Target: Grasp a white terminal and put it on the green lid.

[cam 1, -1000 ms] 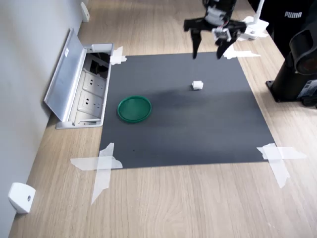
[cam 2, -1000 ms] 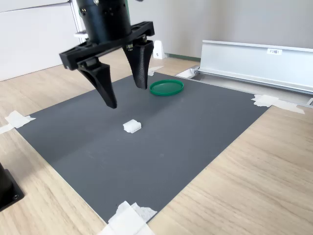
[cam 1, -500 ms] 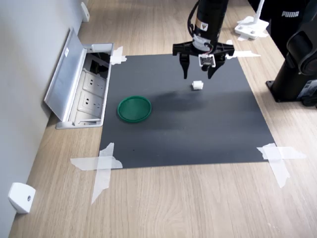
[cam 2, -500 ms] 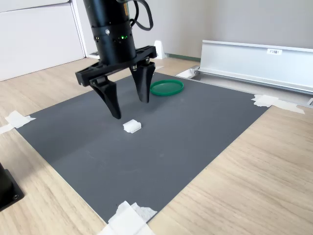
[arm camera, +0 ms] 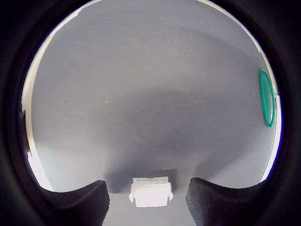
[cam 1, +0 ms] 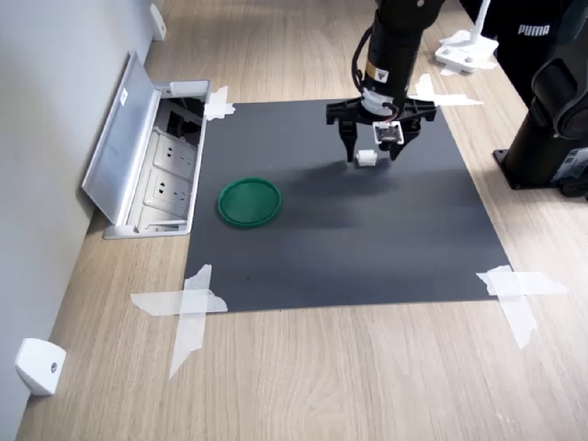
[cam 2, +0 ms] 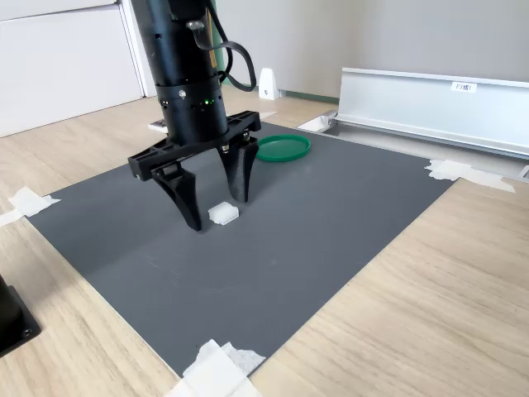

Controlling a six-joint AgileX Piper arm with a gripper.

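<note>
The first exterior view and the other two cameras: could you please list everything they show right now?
white terminal: one, white, on the mat between the open fingers.
green lid: one, dark green, on the mat toward the first exterior view's left.
mat: one, dark grey, taped onto the wooden table.
tape strips: several, white, at the mat's corners.
socket box: one, silver, lid raised, beside the mat.
wedge piece: one, white, against the wall.
black stand: one, at the first exterior view's right edge.
gripper: one, black, open, straddling the terminal.
</note>
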